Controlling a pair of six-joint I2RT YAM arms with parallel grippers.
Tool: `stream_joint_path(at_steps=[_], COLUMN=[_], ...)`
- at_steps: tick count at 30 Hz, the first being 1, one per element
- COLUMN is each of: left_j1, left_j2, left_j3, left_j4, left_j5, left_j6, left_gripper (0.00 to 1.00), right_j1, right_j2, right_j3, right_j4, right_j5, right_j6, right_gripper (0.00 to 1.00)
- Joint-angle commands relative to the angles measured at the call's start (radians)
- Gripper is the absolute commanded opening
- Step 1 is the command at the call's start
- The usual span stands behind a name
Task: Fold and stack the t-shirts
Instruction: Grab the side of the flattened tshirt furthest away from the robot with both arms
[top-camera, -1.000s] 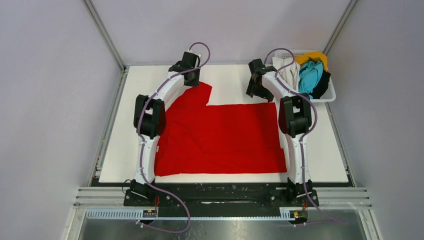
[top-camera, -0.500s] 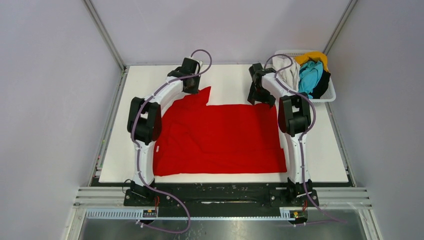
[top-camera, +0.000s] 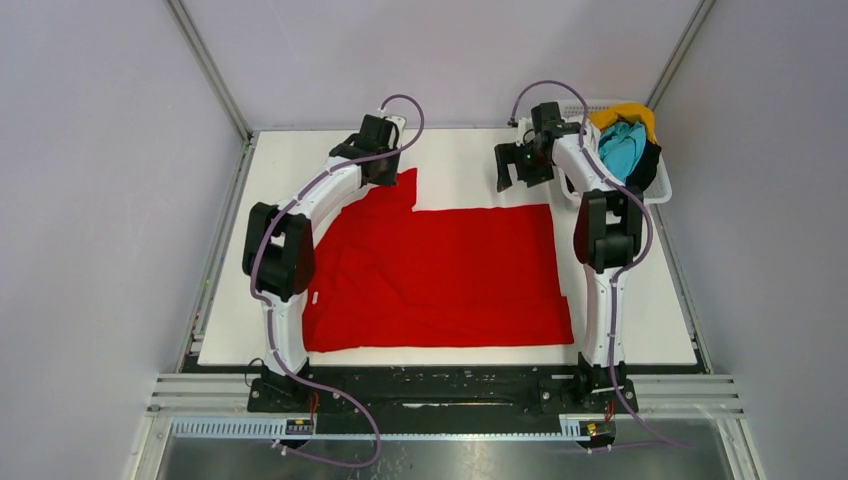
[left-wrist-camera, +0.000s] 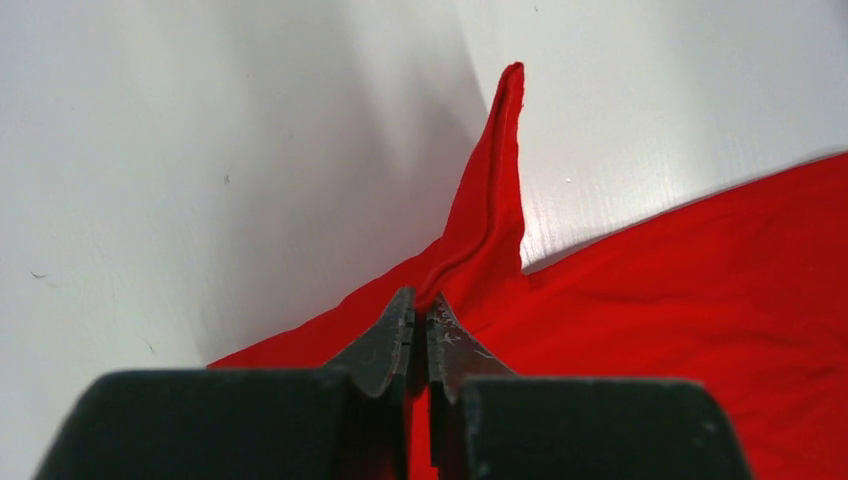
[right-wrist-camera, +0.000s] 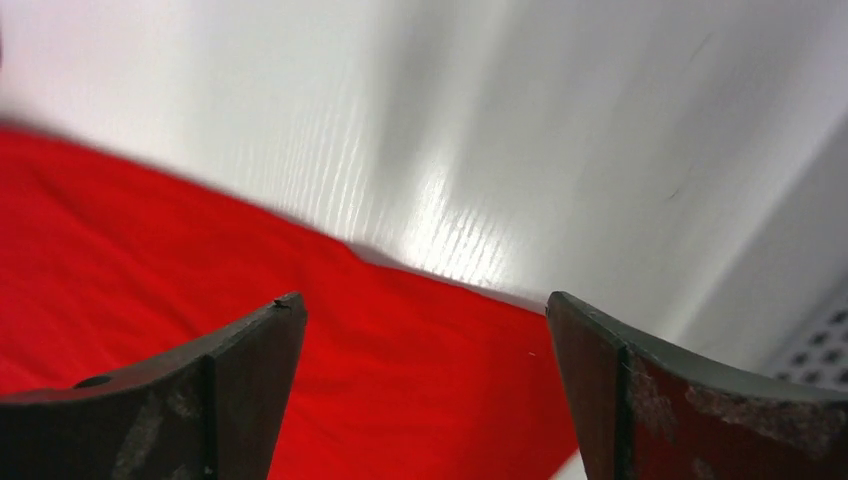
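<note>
Top external view: the soft red t-shirt (top-camera: 440, 275) lies spread flat on the smooth white surface (top-camera: 250, 300). My left end effector (left-wrist-camera: 420, 300) is pinched tight on a thin raised fold at the shirt's far edge. My right end effector (right-wrist-camera: 422, 300) is wide apart and holds nothing. The white lattice basket (top-camera: 662, 190) holds a bunched yellow shirt (top-camera: 625, 112), turquoise shirt (top-camera: 620, 150) and black shirt (top-camera: 648, 166).

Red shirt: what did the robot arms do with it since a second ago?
The right pincer drew back from the far right corner of the red shirt toward the basket, and it is open now. The left pincer stays pinched on a fold of the shirt. The shirt stays spread flat, and the basket has not moved.
</note>
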Motion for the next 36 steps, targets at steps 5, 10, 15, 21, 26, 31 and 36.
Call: stream_joint_path(at_steps=[5, 10, 15, 21, 26, 31, 36], left_j1=[-0.002, -0.002, -0.001, -0.002, -0.005, -0.008, -0.014], left_j2=[-0.058, -0.061, -0.058, -0.077, -0.093, -0.093, -0.090], left_j3=[-0.007, -0.009, -0.012, -0.028, -0.036, -0.034, -0.031], left_j4=[0.034, 0.033, 0.034, 0.034, 0.036, 0.036, 0.037], left_j5=[-0.031, -0.026, -0.014, -0.028, -0.030, -0.032, -0.032], left_j6=[0.030, 0.029, 0.026, 0.024, 0.022, 0.022, 0.039], left_gripper=[0.00, 0.00, 0.00, 0.00, 0.00, 0.00, 0.00], right_j1=[0.003, 0.003, -0.001, -0.006, -0.013, -0.013, -0.014], right_j2=[-0.144, -0.087, -0.018, 0.081, 0.132, 0.151, 0.139], right_j3=[-0.112, -0.080, -0.034, 0.094, 0.154, 0.154, 0.150], right_j4=[-0.029, -0.148, -0.188, -0.314, -0.390, -0.415, -0.436], right_j5=[-0.054, 0.059, 0.093, 0.079, 0.067, 0.057, 0.042], right_j6=[-0.827, -0.993, -1.024, -1.053, -1.078, -1.073, -1.071], right_gripper=[1.00, 0.99, 1.00, 0.94, 0.84, 0.74, 0.36])
